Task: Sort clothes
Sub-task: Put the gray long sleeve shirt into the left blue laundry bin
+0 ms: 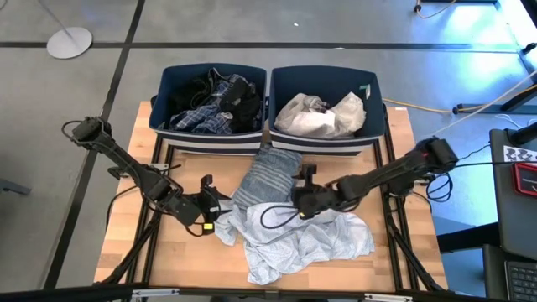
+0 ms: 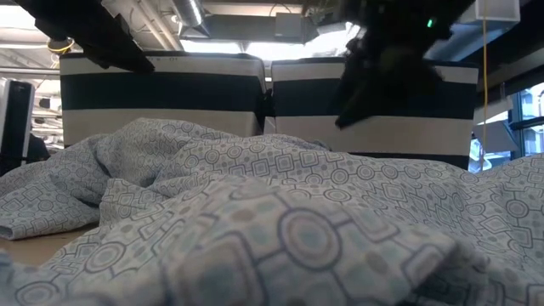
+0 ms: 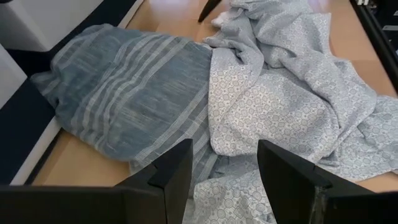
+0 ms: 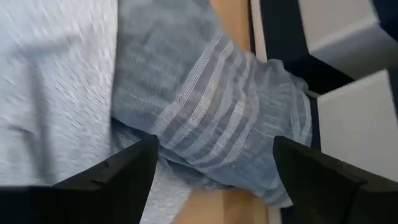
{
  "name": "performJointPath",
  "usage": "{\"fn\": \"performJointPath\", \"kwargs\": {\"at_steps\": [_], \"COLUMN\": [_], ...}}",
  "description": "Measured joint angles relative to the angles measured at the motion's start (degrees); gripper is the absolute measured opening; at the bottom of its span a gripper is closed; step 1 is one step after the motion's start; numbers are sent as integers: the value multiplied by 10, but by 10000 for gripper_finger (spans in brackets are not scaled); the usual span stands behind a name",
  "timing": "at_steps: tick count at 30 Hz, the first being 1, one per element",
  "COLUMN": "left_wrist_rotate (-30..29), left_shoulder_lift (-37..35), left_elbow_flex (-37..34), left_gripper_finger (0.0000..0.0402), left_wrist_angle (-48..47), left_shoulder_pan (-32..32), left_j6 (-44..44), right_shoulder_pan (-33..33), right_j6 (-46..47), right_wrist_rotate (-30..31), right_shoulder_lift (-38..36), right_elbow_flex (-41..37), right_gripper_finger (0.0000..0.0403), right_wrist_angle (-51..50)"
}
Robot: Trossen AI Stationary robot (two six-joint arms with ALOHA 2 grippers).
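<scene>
Most clothes already sit in the 2 bins (image 1: 325, 143) at the table's far edge. 2 remain mid-table: a grey-striped garment (image 1: 267, 174) and a pale patterned shirt (image 1: 294, 239). My right tool (image 1: 295, 195) hangs released over them; my left tool (image 1: 215, 208), seemingly parted and empty, waits beside.

Right gripper (image 4: 214, 180) hovering over clothes
Its wide-spread fingers (image 4: 112, 180) are framing a grey-striped garment (image 4: 211, 118) lying beside a pale patterned garment (image 4: 56, 87).

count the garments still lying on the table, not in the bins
2: a grey-striped garment against the front of the bins, and a pale blue patterned shirt spread in front of it, overlapping its near edge. More could be hidden beneath them.
</scene>
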Motion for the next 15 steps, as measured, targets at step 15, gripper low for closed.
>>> {"fn": "performJointPath", "kwargs": {"at_steps": [15], "left_wrist_rotate": [0], "left_shoulder_lift": [0], "left_elbow_flex": [0], "left_gripper_finger": [170], "left_wrist_angle": [-1], "left_shoulder_pan": [1], "left_j6": [0], "right_shoulder_pan": [-16], "right_j6": [-179], "right_wrist_rotate": [74], "right_shoulder_lift": [126], "right_elbow_flex": [0], "right_gripper_finger": [321], "right_wrist_angle": [63]}}
